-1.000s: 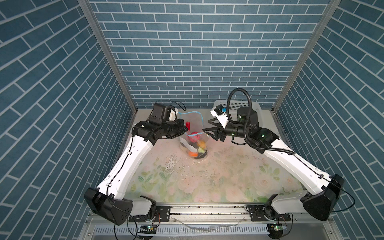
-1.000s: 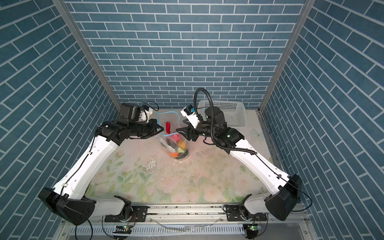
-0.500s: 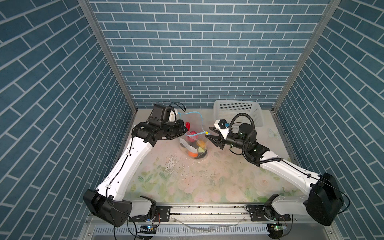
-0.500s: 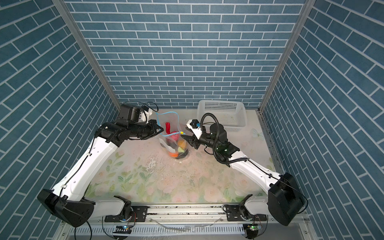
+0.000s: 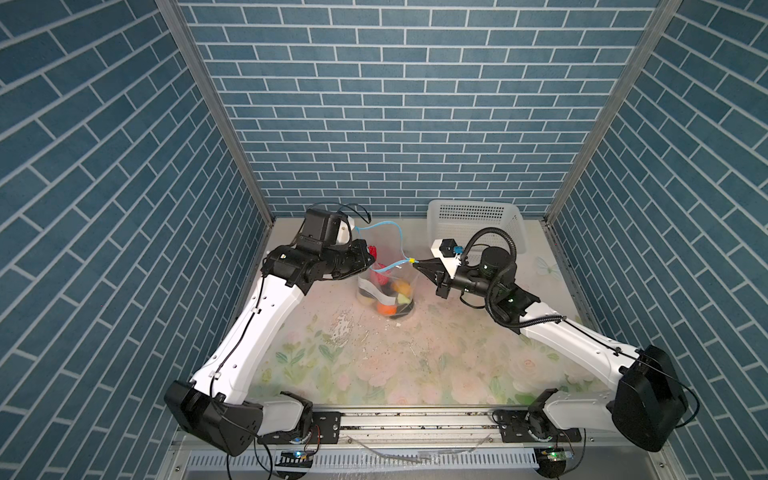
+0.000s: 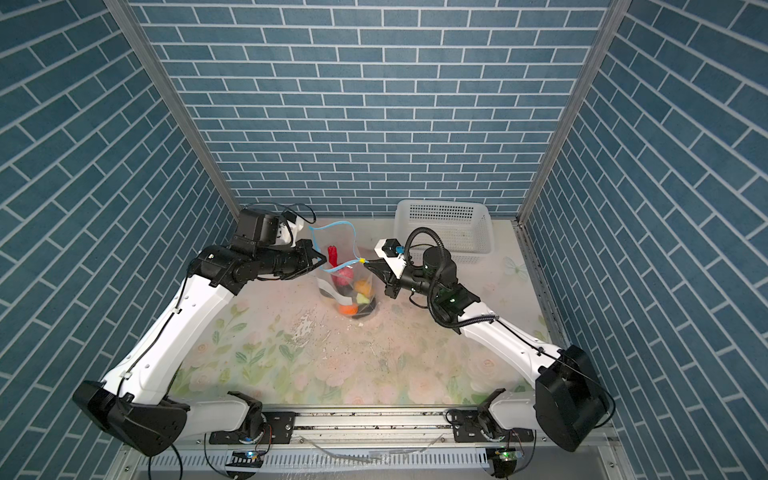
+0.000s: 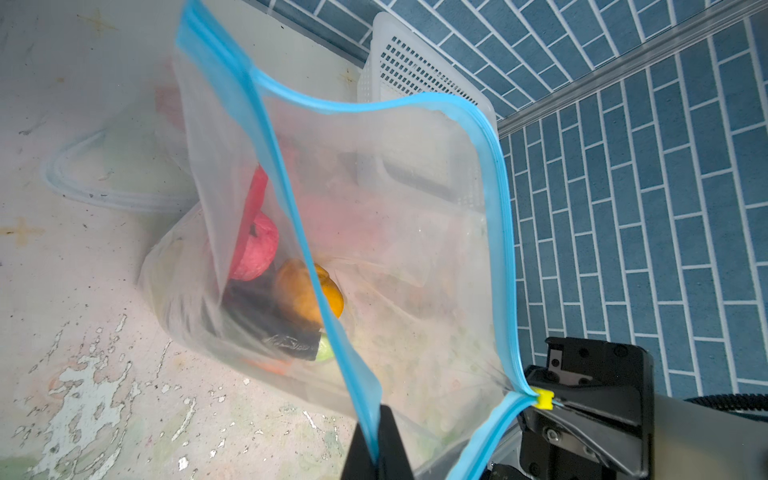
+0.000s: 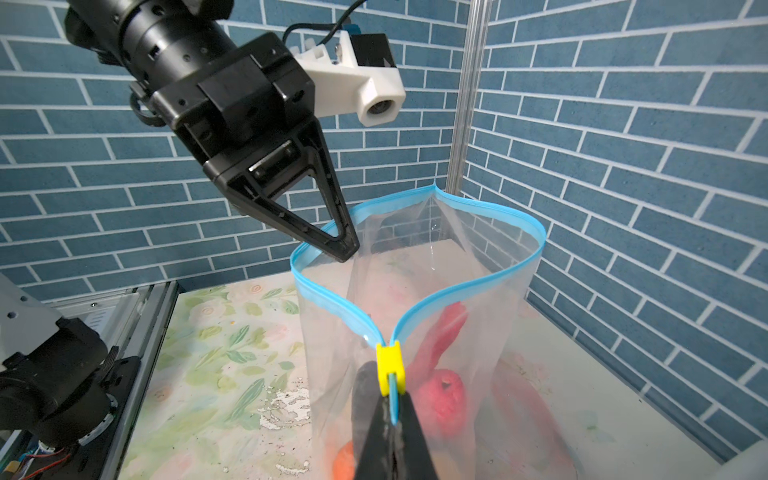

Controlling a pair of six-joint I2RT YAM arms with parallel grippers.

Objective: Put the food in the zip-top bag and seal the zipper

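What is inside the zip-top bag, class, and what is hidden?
Inside the zip-top bag: a long red strip, a pink ball, orange pieces, black pieces and a green-yellow piece. Anything beneath that pile is covered.

The food (image 8: 440, 399) looks blurred through the zip-top bag (image 8: 478, 291), its lower pieces hidden.

Clear bag (image 5: 388, 276): upright, frame centre, mouth open. Blue zipper (image 7: 496, 166): unsealed, yellow slider (image 5: 412, 260) at right end. Toy food (image 5: 385, 308): inside.

I see clear crinkly plastic zip-top bag (image 6: 328, 279) upright, toy food (image 6: 347, 308) inside; left gripper (image 6: 322, 262), right gripper (image 6: 369, 262) both pinching light-blue zipper strip (image 6: 334, 225), mouth open.
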